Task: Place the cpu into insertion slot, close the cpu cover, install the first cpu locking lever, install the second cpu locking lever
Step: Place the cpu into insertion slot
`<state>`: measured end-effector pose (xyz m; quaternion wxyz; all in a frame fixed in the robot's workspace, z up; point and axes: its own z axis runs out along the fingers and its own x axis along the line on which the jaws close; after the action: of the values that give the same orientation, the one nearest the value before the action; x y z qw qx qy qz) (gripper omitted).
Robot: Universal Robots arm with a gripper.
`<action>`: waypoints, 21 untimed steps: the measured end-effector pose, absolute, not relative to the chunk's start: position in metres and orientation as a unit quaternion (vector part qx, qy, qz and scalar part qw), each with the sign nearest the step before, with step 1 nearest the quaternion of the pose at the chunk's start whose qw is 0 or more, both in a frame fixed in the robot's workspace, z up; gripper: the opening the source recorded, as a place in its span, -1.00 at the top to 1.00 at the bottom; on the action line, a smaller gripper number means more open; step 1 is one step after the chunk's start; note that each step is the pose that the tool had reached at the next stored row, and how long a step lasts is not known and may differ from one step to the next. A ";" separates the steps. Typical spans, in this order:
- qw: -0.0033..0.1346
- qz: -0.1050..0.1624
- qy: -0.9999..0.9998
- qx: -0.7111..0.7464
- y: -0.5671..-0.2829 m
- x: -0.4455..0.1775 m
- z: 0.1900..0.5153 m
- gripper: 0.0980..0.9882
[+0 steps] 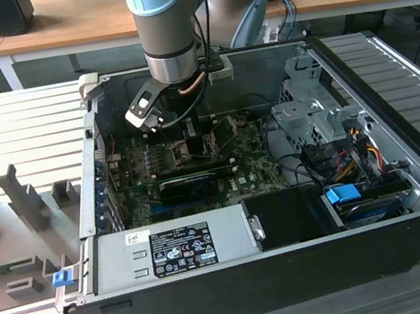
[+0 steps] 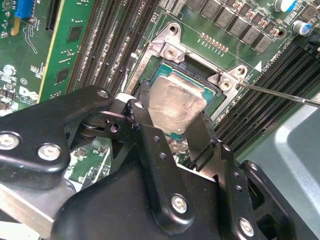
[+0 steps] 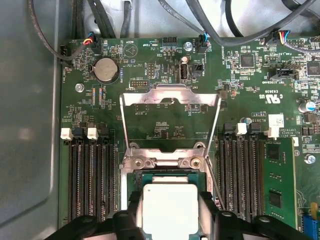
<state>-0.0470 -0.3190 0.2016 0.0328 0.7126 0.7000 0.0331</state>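
The cpu (image 2: 170, 97) (image 3: 170, 215), a silvery square chip, sits level over the insertion slot (image 2: 171, 51) (image 3: 150, 161) on the green motherboard (image 1: 254, 167). My gripper (image 2: 175, 117) (image 3: 171, 200) comes down from above, with one black finger pressed against each of two opposite edges of the chip. The cpu cover (image 3: 170, 94) is swung open, its windowed frame laid back away from the socket. A thin locking lever (image 2: 280, 95) (image 3: 212, 181) juts out unlatched beside the socket. In the exterior view the arm's wrist (image 1: 174, 66) reaches down into the open computer case and hides the socket.
Black memory slots (image 3: 90, 180) (image 3: 242, 175) flank the socket on both sides. A long black card (image 1: 189, 185) lies across the board. The power supply (image 1: 169, 249), a drive cage (image 1: 308, 115) and cable bundles (image 1: 348, 153) crowd the case.
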 end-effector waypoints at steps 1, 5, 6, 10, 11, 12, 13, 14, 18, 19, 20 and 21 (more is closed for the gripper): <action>0.033 0.033 0.700 0.713 -0.319 -0.047 0.201 0.00; 0.030 0.036 0.700 0.713 -0.316 -0.047 0.200 -0.14; 0.030 0.036 0.700 0.713 -0.315 -0.047 0.200 -0.14; 0.032 0.034 0.700 0.713 -0.315 -0.047 0.201 -0.14; 0.033 0.033 0.700 0.713 -0.315 -0.047 0.202 -0.14; 0.034 0.032 0.700 0.713 -0.315 -0.047 0.202 -0.14; 0.035 0.031 0.700 0.712 -0.315 -0.047 0.202 -0.14; 0.037 0.029 0.700 0.712 -0.315 -0.047 0.203 -0.14; 0.040 0.025 0.700 0.712 -0.315 -0.047 0.209 0.05; 0.041 0.024 0.700 0.712 -0.315 -0.047 0.210 0.19; 0.042 0.024 0.700 0.712 -0.315 -0.047 0.210 0.46; 0.043 0.023 0.700 0.712 -0.315 -0.047 0.211 0.59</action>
<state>-0.0470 -0.3152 0.2108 0.0425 0.7121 0.7004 0.0231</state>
